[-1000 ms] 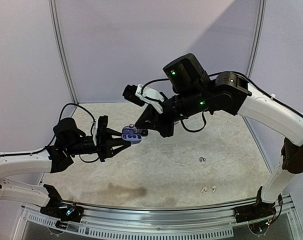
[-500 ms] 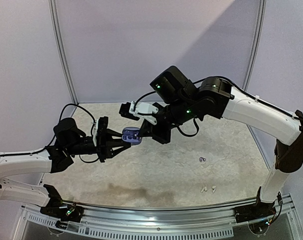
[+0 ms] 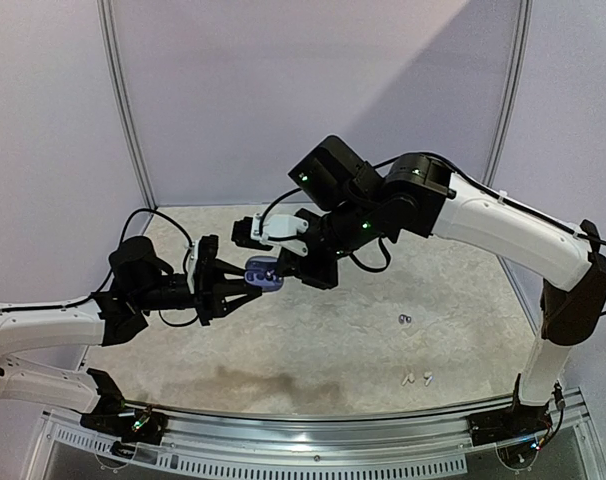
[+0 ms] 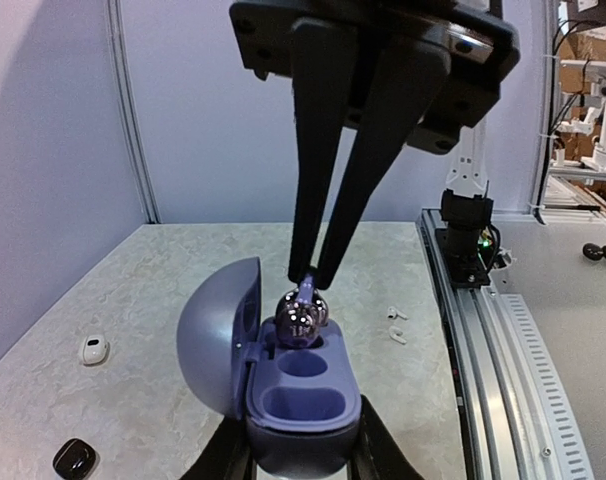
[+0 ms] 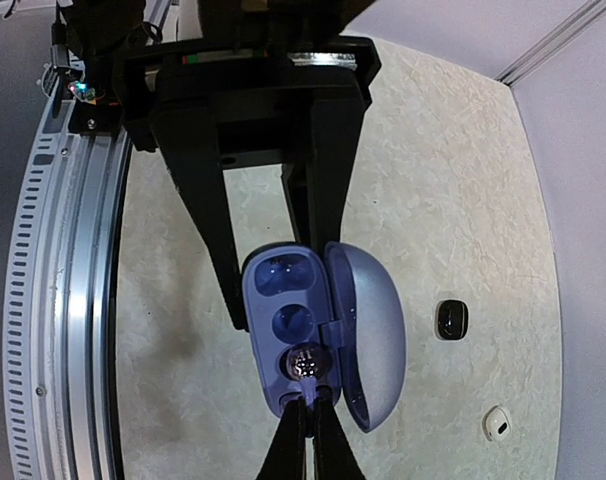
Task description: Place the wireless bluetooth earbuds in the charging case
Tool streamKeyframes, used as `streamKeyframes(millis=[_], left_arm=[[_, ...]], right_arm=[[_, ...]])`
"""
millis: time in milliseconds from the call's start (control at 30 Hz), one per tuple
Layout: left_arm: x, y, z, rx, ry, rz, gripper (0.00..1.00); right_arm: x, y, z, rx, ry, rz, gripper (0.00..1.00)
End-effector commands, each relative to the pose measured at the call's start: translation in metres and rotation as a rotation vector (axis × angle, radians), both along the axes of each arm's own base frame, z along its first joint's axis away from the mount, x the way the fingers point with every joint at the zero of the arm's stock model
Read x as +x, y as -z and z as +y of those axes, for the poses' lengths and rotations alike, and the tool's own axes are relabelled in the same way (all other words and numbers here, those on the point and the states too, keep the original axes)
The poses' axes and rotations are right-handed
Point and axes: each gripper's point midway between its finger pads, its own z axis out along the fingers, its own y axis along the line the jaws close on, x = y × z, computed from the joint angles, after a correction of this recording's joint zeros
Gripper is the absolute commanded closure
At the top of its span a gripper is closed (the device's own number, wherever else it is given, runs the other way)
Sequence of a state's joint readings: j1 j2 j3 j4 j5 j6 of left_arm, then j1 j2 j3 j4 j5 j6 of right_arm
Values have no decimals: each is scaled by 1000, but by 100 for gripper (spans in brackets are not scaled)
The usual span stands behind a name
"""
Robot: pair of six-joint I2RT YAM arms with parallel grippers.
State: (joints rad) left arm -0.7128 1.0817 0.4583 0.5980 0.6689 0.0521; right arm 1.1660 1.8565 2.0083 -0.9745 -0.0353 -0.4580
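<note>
Left wrist view shows the right gripper [image 4: 311, 278] pinched shut on a glossy purplish earbud [image 4: 301, 318], which sits at the mouth of the farther well of the open purple charging case [image 4: 303, 405]. The left gripper [image 3: 245, 287] clamps that case by its base, held up off the table [image 3: 313, 350]. Over the last second the right arm swung in and down from beside the case until the bud met the well. This insertion looks nearly done, with only seating and release left. The case's nearer well is empty. Dark earbuds [image 3: 404, 319] and the white stemmed pair [image 3: 416, 379] lie well apart from the case.
</note>
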Motion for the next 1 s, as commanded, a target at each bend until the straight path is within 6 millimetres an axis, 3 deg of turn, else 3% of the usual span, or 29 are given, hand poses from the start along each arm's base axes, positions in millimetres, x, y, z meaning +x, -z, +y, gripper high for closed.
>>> streamKeyframes(millis=[0,333,400,533,633,800,967], left_arm=[[-3,-11,0,-31,22,-51,100],[-7,-10,0,-16,42,-92,100],[-7,-10,0,-15,42,-98,100],[-8,-11,0,-19,49,-94,100],[-8,-11,0,-20,48,-89,100],[-3,-8,1,-18,19,-23,100],[7,-5,6,-29,-50,74,100]], right_arm=[[0,26,-5,-117,-15,-32,98],[2,29,-12,-178,-45,-102,100],[4,28,-10,-169,-41,-105,94],[8,23,-4,-133,-14,-113,72],[10,16,-4,-110,5,-115,66],[8,-7,-3,-28,43,-108,65],[6,-43,-19,83,96,-87,63]])
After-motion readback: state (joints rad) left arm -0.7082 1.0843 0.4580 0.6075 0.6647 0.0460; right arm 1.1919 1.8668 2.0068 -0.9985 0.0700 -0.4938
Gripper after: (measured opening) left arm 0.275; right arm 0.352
